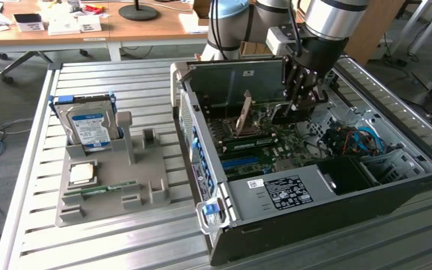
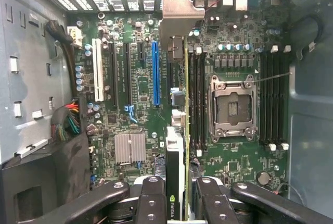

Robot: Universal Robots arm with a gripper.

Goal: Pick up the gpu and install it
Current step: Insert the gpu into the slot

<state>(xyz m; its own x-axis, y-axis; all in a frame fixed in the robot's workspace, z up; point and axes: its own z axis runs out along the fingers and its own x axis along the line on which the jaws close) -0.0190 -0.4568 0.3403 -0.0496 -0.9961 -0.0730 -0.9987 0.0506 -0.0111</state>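
Observation:
The gpu (image 2: 176, 156) shows edge-on in the wrist view, a thin card with a green logo near my fingers and its silver bracket (image 2: 179, 10) at the far end by the case's vented wall. My gripper (image 2: 177, 203) is shut on it, one finger on each face. The card hangs over the motherboard (image 2: 140, 83), between the long blue slot (image 2: 155, 73) and the black memory slots; I cannot tell whether it touches the board. In the exterior view my gripper (image 1: 302, 104) reaches down into the open computer case (image 1: 314, 202), with the dark gpu (image 1: 280, 114) under it.
On the exterior view's left a grey holder (image 1: 115, 185) carries a blue-labelled hard drive (image 1: 88, 126), a square processor chip (image 1: 81, 173) and a green memory stick (image 1: 99, 189). Everything rests on a slatted metal table (image 1: 36, 236). Cables (image 1: 355, 140) and the case walls crowd the inside.

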